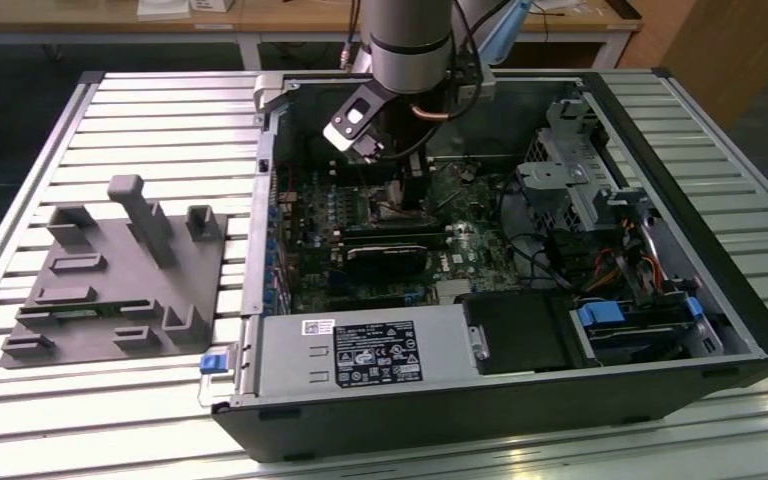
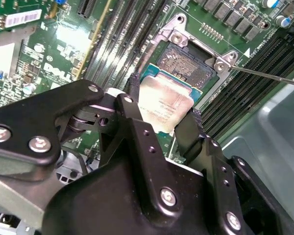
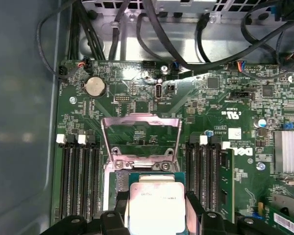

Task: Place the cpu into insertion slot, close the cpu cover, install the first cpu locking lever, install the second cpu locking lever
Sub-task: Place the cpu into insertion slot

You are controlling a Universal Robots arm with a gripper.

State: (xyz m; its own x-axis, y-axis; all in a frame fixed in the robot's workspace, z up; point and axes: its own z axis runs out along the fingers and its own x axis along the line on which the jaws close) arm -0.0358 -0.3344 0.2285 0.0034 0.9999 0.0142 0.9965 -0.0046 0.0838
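Step in hand is placing the chip: the gripper [image 2: 164, 103] is clamped on the chip [image 2: 161, 108] by two opposite edges, over the socket [image 2: 188, 58], which in the exterior view lies at 12 o'clock of the black card [image 1: 387, 255]. The chip looks offset from the socket's square and not yet seated, and the cover [image 3: 141, 117] stands tipped open. Seating, I judge, calls for squaring the chip to the rim and lowering it level and gently; it is flat, with a pale silvery face and a green edge.
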